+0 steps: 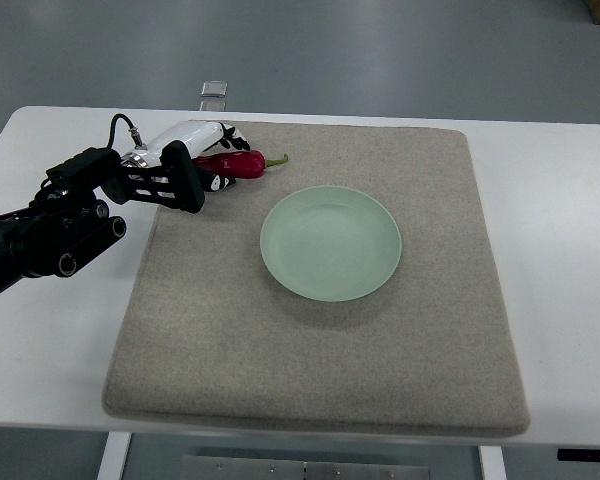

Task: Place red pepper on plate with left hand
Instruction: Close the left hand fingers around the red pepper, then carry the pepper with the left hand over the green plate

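A red pepper with a green stem lies at the far left of the beige mat, its stem pointing right. My left hand comes in from the left edge and its fingers are curled around the pepper's left end. A pale green plate sits empty in the middle of the mat, to the right of and nearer than the pepper. The right arm does not show.
The beige mat covers most of the white table. A small metal clip sits at the table's far edge. The black left forearm lies over the table's left side.
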